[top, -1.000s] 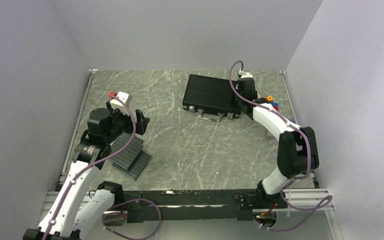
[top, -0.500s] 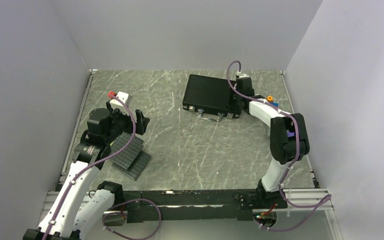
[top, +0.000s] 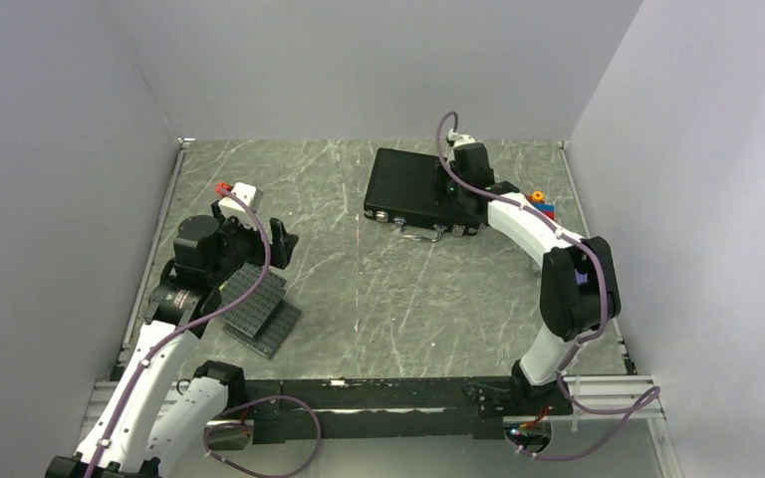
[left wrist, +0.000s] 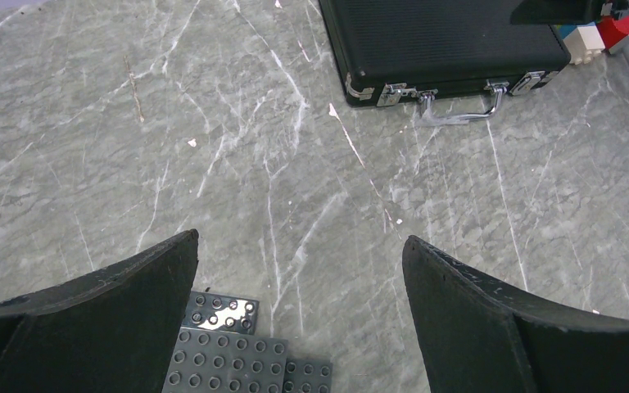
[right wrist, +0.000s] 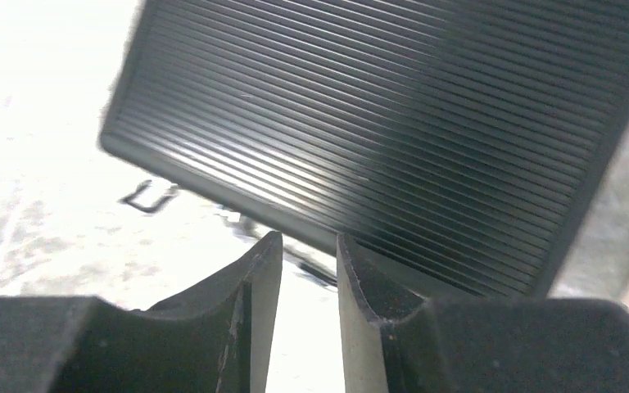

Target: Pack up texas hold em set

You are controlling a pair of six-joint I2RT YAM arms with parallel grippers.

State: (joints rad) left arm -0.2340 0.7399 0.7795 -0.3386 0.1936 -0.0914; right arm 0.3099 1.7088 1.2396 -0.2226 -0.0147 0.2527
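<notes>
Left side, 8 o'clock on the grey marbled table top (top: 379,299): the left gripper (left wrist: 299,240) hangs above the surface with jaws spread wide and nothing between them. Below it lie dark grey studded building plates (top: 259,311), stacked with edges offset; in the left wrist view the plates show between the two black fingers (left wrist: 115,303).

Centre to 1 o'clock: the black rectangular ribbed briefcase (top: 410,184) lies flat and closed near the far wall. Its silver latches (left wrist: 389,92) and silver handle (left wrist: 461,116) face the near edge.

Over the case's right-hand part we note the right gripper (right wrist: 307,241), pointing down at the lid. Its jaws stand a narrow slit apart and we see nothing in the gap. We cannot tell from either view whether the tips touch the lid.

At 2 o'clock, just beside the case's right end, stands a colourful toy-block figure (top: 541,205), partly hidden by the right arm.
</notes>
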